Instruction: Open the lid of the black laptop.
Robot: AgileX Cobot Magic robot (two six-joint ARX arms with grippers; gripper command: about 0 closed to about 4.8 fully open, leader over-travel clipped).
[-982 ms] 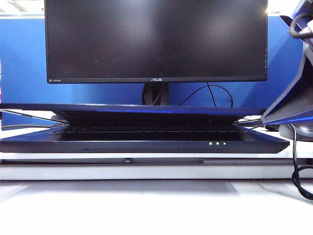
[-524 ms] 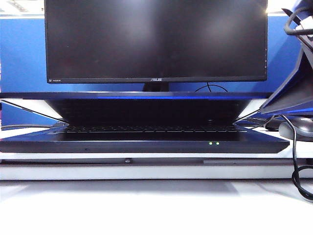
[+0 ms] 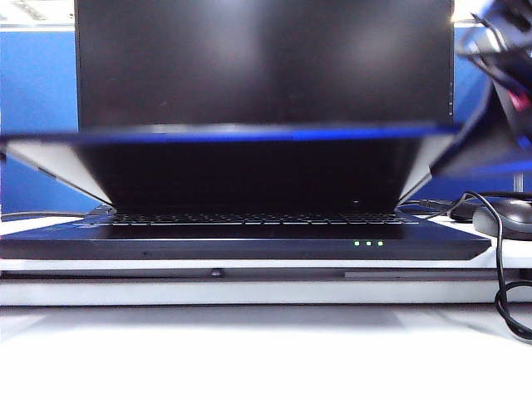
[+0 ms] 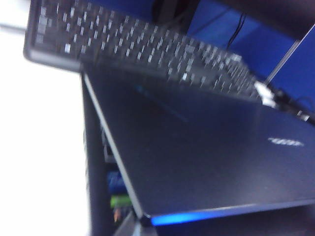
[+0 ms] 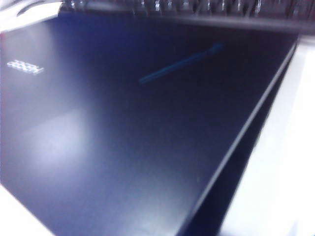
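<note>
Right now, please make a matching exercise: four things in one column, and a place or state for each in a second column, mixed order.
Things:
1. lid
2. monitor
3. mouse
4. green LEDs

Places or states:
A. lit on the black laptop's front edge
B. partly raised, blurred
C. on the table, far right
D. behind the laptop, screen dark

Pairs: 1-B, 2-D, 3-C, 4-A. Neither claw shows clearly.
</note>
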